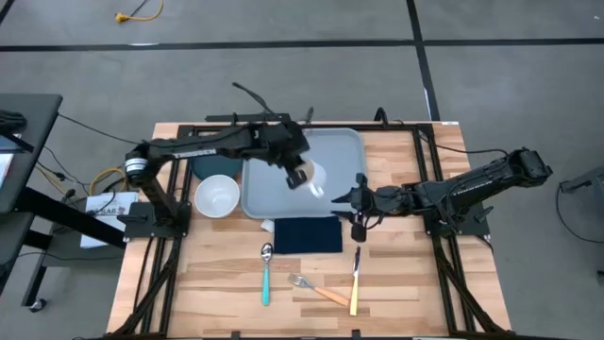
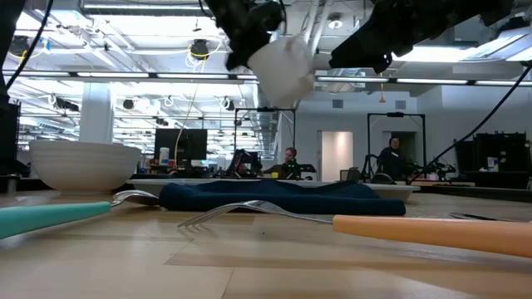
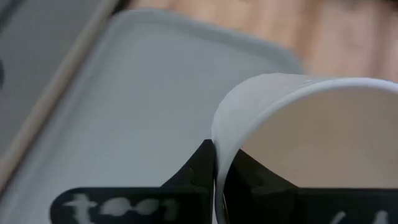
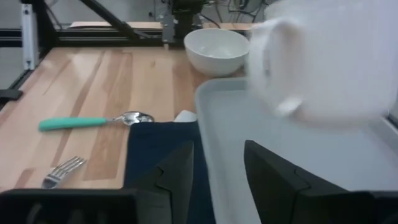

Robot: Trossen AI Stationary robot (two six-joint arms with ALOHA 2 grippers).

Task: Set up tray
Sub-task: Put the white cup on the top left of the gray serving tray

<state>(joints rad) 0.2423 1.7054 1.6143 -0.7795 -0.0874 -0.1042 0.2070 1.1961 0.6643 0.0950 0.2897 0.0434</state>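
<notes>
A white mug (image 2: 283,66) hangs in the air over the light grey-blue tray (image 1: 274,189), with my left gripper (image 1: 298,173) shut on it. In the right wrist view the mug (image 4: 323,62) shows its handle (image 4: 277,78) above the tray (image 4: 249,130). My right gripper (image 4: 217,168) stands open at the tray's right edge, just short of the mug, with nothing between its fingers. A dark navy napkin (image 1: 307,234) lies flat on the table at the tray's near edge. My left gripper pinches the mug's wall at the rim (image 3: 216,134), with one finger (image 3: 249,171) inside the mug and the other (image 3: 198,168) outside. The fingers slant down from the table's left side. The mug hangs tilted below them, lifted clear of the tray.
A white bowl (image 1: 217,196) stands left of the tray, with a dark plate (image 1: 203,167) behind it, partly under my left arm. A teal-handled spoon (image 1: 266,274), an orange-handled fork (image 1: 321,290) and a yellow-handled knife (image 1: 355,279) lie near the front edge.
</notes>
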